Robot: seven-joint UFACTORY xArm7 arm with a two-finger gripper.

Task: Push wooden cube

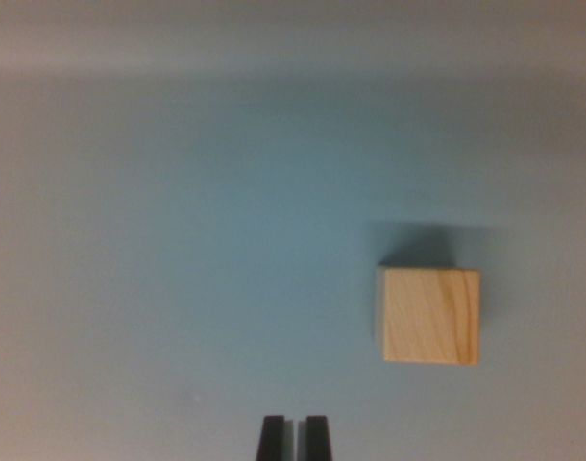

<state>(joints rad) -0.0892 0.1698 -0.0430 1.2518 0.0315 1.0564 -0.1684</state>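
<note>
A light wooden cube (431, 315) with visible grain rests on a plain grey-blue surface (178, 240), in the wrist view's right half and a little below the middle. It casts a dark shadow towards the top of the picture. My gripper (294, 437) shows at the bottom edge as two black fingertips pressed close together, with only a thin pale line between them and nothing held. The cube lies up and to the wrist view's right of the fingertips, clearly apart from them.
The surface turns lighter in a band along the top edge (293, 38). Nothing else stands on it in this view.
</note>
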